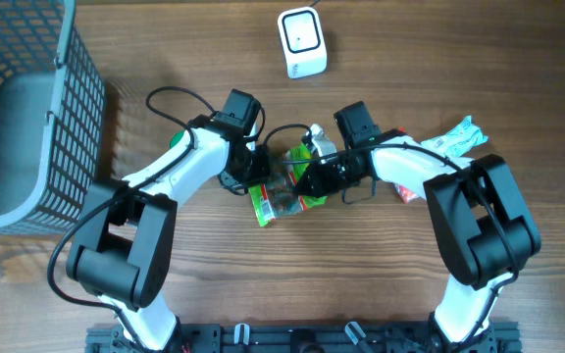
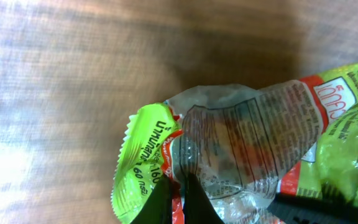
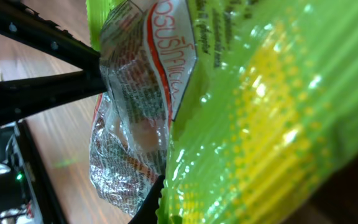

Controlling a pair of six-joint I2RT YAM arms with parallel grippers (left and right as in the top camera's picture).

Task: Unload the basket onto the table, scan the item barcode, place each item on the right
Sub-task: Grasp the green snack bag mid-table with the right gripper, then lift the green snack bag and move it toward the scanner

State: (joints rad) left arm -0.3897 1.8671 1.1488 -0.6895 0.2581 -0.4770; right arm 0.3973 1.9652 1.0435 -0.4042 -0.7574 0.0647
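While both arms meet over the middle of the table [image 1: 381, 294], the overhead view shows the snack packet [image 1: 281, 199] spanned between them: a green and red pouch with a clear panel. The left gripper [image 1: 251, 175] takes its left end and the right gripper [image 1: 309, 178] its right end. Holding both ends is judged to serve to pass the packet from the left gripper to the right. The white barcode scanner [image 1: 302, 42] stands at the far side, well apart from the packet, so the packet is not yet presented to it. A wire basket [image 1: 27, 108] sits at the far left, and a second packet [image 1: 456, 137] lies to the right.

Left wrist view: the jaws are closed to a narrow pinch on the packet [image 2: 229, 149] at its serrated green seam, with the fingertips [image 2: 166, 202] meeting over the film. The clear panel with its printed text faces this camera. The film is crumpled there, and no barcode can be made out.

Right wrist view: the packet [image 3: 260, 112] fills the frame, its green face close to the lens. Only one fingertip [image 3: 146, 211] shows, at the lower edge against the green seam. The jaws are closed and appear to clamp that seam. The black fingers of the left gripper [image 3: 42, 68] reach in from the left.

Whether the packet rests on the table or hangs clear of it cannot be told. The next move likely calls for the left gripper to open, leaving the packet to the right gripper alone.
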